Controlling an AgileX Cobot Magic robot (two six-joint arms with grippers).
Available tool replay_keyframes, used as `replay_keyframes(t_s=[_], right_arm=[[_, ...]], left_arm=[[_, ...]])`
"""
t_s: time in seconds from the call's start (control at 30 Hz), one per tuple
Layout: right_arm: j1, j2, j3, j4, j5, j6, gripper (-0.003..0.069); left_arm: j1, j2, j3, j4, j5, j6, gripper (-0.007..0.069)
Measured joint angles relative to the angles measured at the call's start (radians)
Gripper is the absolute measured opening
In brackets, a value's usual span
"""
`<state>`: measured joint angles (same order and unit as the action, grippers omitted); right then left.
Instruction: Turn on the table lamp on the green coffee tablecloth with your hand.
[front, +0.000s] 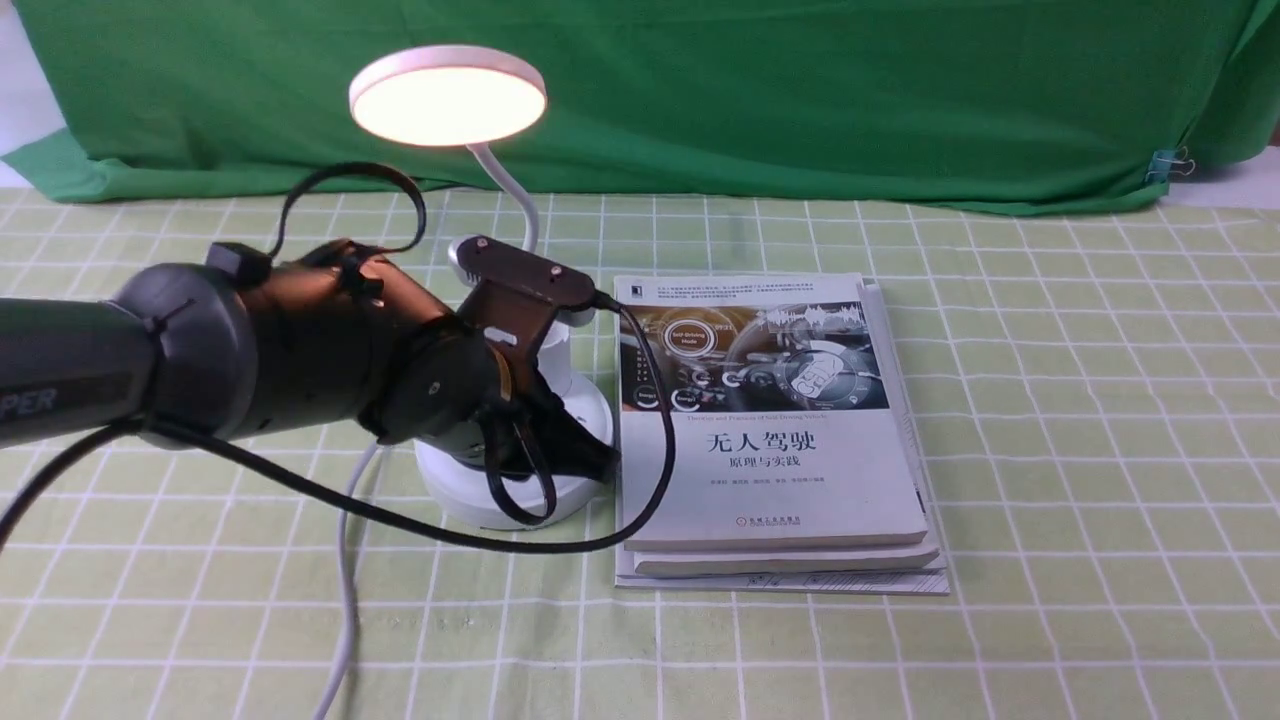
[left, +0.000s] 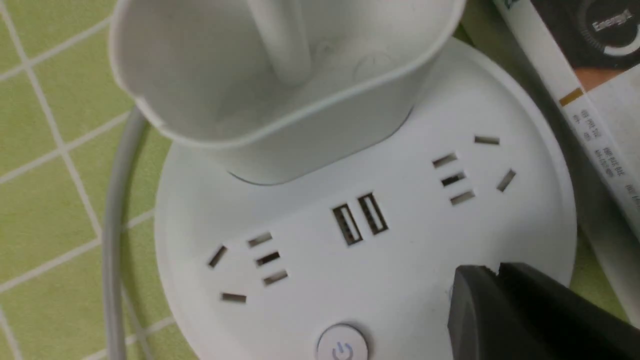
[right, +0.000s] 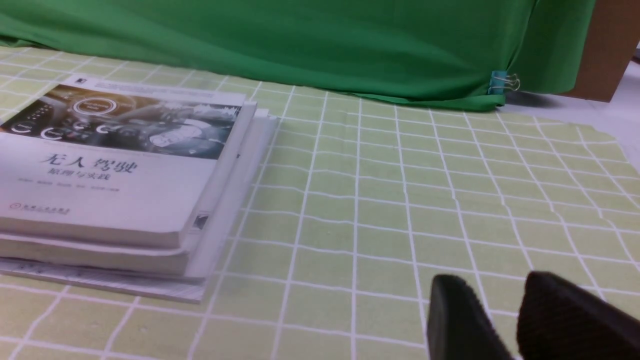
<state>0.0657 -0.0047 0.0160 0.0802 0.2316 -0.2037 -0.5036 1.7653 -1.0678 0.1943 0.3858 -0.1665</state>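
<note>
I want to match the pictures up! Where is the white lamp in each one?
Front view: the table lamp stands left of centre, its round head glowing near the top, its base partly behind the left arm.
Left wrist view: its base, with sockets, fills most of the picture.
Right wrist view: not in it.
Shared landmark: the stack of books, lying close beside the lamp.

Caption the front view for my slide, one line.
Left gripper at the base of the lit table lamp, beside stacked books on the checked tablecloth.

black arm (front: 200, 350), looping cable (front: 350, 170), white lettering (front: 25, 403)
</note>
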Motion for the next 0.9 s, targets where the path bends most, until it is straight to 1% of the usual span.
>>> replay_keyframes(t_s=[0.2,0.47,0.67,0.77,0.8,0.9], right_arm=[[0.000,0.000,0.000,0.000,0.000,0.000,0.0245],[0.000,0.000,0.000,0.000,0.000,0.000,0.0245],[0.000,0.000,0.000,0.000,0.000,0.000,0.0245],[0.000,0.000,0.000,0.000,0.000,0.000,0.0245],[0.000,0.000,0.000,0.000,0.000,0.000,0.0245],[0.000,0.000,0.000,0.000,0.000,0.000,0.0245]], left_arm=[[0.000,-0.090,0.000,0.003,0.022,-0.008,0.0019],[0.000,-0.147,0.007,-0.005,0.135,-0.006,0.0019],[0.000,-0.380,0.087,-0.007,0.252,0.020,0.0019],[0.000,-0.506,0.129,-0.012,0.376,0.026,0.0019],[0.000,-0.514,0.132,-0.013,0.390,0.026,0.0019],[0.000,-0.666,0.186,-0.026,0.470,0.006,0.0019]])
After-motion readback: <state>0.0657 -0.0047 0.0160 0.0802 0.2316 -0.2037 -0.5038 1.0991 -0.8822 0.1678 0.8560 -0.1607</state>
